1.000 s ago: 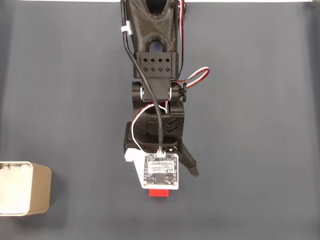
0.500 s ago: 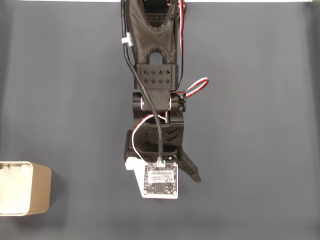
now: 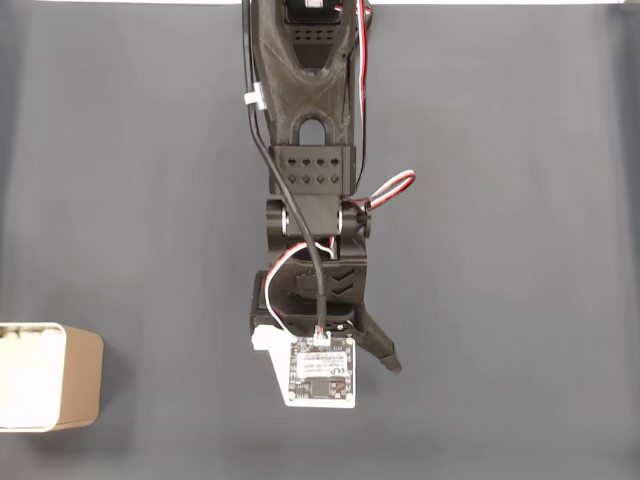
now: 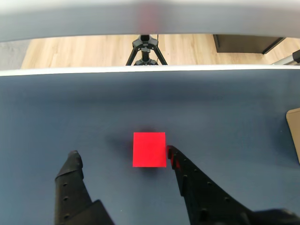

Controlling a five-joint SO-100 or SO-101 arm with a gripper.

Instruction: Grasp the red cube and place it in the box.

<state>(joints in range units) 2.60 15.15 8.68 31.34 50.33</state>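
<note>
Wrist view shows the gripper [image 4: 123, 156] spread wide and empty around the red cube [image 4: 149, 149] on the dark mat, right fingertip touching it, so grasp, carry and drop into the box [image 3: 50, 377] all remain.

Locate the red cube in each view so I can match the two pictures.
Fixed view: hidden under the arm's camera board, low centre.
Wrist view: the red cube sits mid-frame on the dark mat, between the open jaws, touching the right one.
Shared landmark: the gripper.
</note>
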